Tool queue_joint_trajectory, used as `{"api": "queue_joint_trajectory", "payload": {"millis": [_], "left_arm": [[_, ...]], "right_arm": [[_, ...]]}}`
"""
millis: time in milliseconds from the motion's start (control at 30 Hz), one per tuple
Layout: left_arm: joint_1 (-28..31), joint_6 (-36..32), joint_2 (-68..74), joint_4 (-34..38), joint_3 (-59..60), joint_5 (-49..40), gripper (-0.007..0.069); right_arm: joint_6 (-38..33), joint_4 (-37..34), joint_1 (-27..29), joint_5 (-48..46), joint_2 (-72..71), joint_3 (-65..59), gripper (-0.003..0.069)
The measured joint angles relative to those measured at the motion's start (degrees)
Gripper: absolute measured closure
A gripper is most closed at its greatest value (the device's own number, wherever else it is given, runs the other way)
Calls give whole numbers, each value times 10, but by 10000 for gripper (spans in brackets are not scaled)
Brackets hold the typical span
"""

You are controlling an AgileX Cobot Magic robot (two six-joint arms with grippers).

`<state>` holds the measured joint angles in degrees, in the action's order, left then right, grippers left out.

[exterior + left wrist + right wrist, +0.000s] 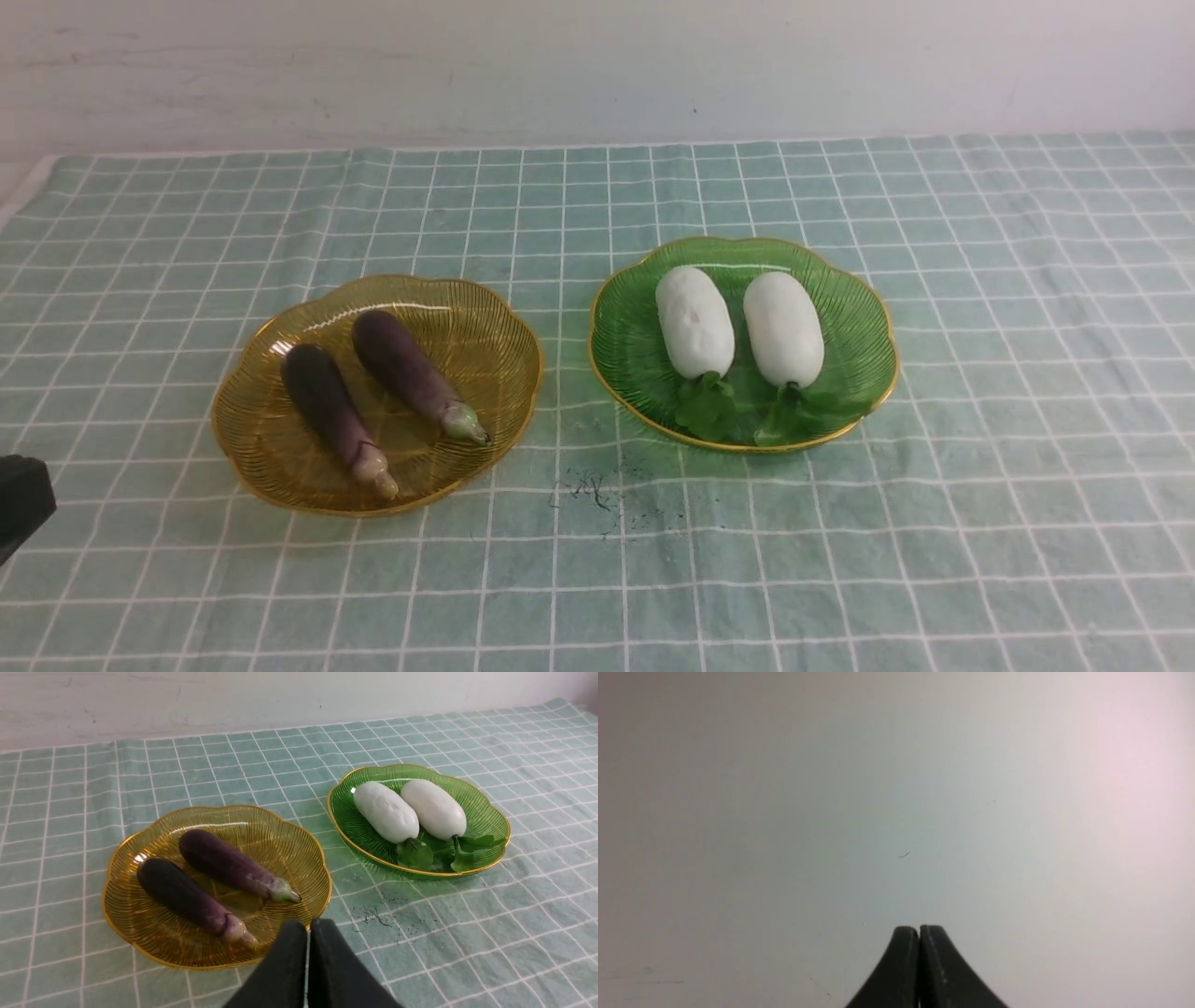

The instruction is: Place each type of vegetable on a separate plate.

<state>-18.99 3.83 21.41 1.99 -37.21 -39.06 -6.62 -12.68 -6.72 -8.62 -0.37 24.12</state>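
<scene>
Both eggplants lie side by side on the yellow plate, and both radishes lie on the green plate. The plates stand apart on the desk. The left tool is closed and empty, and the right tool also.

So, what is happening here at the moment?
Nothing is being handled right now. The two eggplants lie side by side on the amber plate, and the two radishes lie on the green plate, so each vegetable already has its own plate. The left gripper is near the amber plate, jaws shut and empty. The right gripper, also shut, faces a blank surface.
</scene>
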Motion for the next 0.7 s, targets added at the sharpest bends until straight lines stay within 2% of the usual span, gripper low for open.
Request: {"api": "queue_joint_trajectory", "payload": {"millis": [233, 367, 533, 600, 700], "left_arm": [[0, -6, -1, 0, 3, 5, 632], [9, -18, -35, -8, 47, 53, 632], [67, -46, -120, -4, 155, 134, 632], [114, -71, -182, 12, 232, 168, 632], [153, -88, -217, 26, 307, 190, 632]], "right_arm": [[0, 0, 0, 0, 0, 0, 673], [0, 0, 0, 0, 0, 0, 673], [0, 0, 0, 0, 0, 0, 673], [0, 0, 0, 0, 0, 0, 673], [0, 0, 0, -1, 0, 0, 673]]}}
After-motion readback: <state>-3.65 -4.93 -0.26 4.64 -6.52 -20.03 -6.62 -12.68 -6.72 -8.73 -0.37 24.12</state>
